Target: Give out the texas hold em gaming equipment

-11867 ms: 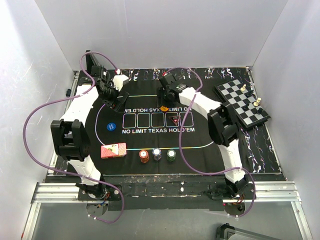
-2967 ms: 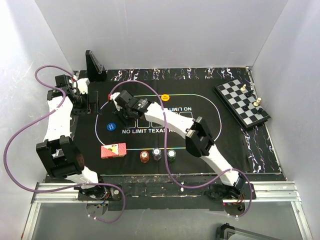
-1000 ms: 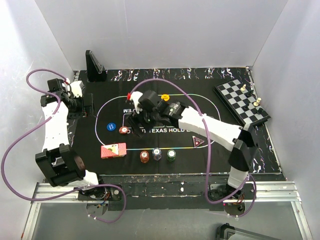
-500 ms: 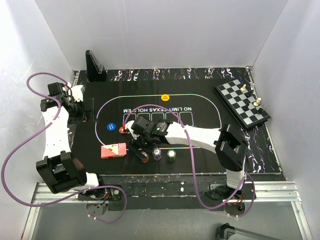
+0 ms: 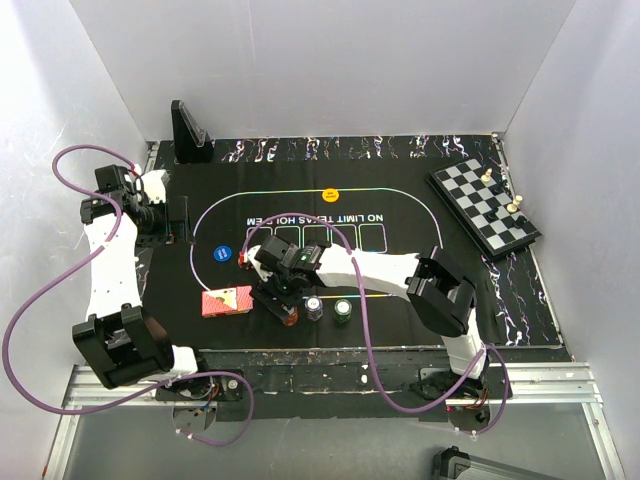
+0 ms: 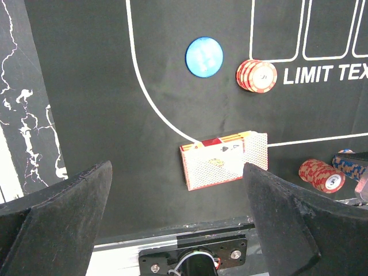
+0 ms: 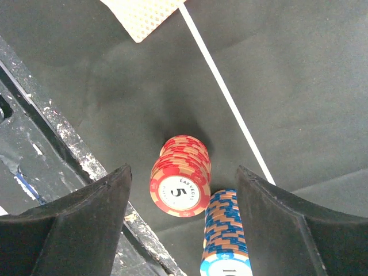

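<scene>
Jaws spread, the right gripper straddles the red chip stack; an off-centre squeeze could topple the blue chip stack just beside it. The left gripper hangs open.

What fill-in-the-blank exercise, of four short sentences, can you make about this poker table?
1. The top chip of the red stack under the right gripper shows the number ___.
2. The round disc beyond the playing cards is ___.
3. The chessboard lies off the mat, on its ___ side.
4. The left gripper holds ___.

Missing words: 5; blue; right; nothing.
</scene>
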`<state>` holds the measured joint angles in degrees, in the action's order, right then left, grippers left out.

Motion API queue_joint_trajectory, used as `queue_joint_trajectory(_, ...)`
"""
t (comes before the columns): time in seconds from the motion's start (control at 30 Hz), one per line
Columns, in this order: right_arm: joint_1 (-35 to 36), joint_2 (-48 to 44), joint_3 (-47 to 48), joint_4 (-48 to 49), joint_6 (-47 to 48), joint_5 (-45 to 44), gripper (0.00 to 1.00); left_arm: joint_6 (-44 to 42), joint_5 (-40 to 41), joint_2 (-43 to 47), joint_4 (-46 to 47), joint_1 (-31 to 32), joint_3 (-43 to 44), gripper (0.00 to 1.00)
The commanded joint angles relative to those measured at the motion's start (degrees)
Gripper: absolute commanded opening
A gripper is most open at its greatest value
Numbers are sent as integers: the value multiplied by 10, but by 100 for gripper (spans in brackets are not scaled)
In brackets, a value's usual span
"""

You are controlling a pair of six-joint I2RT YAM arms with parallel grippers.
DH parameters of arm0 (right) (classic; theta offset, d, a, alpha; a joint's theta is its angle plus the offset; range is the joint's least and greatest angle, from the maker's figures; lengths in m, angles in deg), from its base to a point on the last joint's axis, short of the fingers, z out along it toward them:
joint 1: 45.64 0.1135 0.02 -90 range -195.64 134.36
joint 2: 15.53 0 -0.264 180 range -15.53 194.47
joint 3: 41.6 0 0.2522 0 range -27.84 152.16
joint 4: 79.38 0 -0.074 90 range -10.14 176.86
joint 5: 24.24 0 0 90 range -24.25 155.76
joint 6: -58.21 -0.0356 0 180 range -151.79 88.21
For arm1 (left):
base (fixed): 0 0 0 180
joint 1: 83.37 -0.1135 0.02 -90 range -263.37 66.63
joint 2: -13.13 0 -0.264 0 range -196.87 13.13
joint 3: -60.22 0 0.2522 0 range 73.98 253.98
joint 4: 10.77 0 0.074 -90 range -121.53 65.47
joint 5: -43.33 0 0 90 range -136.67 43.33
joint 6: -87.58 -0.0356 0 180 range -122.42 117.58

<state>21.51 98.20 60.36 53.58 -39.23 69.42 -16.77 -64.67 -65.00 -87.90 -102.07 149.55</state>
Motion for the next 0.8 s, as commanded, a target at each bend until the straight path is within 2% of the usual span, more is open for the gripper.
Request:
queue_joint_trajectory(0.0, 3, 1, 26, -6, 3, 13, 76, -1, 1, 15, 5, -3, 2, 98)
queue_joint_trajectory(0.27, 3, 6, 21, -9, 1, 12, 66, -1, -1, 15, 9, -4, 5, 98)
queue_joint_trajectory(0.5, 4, 8, 17, -10, 1, 6, 73, -4, 2, 16, 6, -3, 10, 98)
queue_joint_trajectory(0.77, 6, 13, 14, -12, 1, 6, 73, -6, 3, 16, 5, -4, 13, 98)
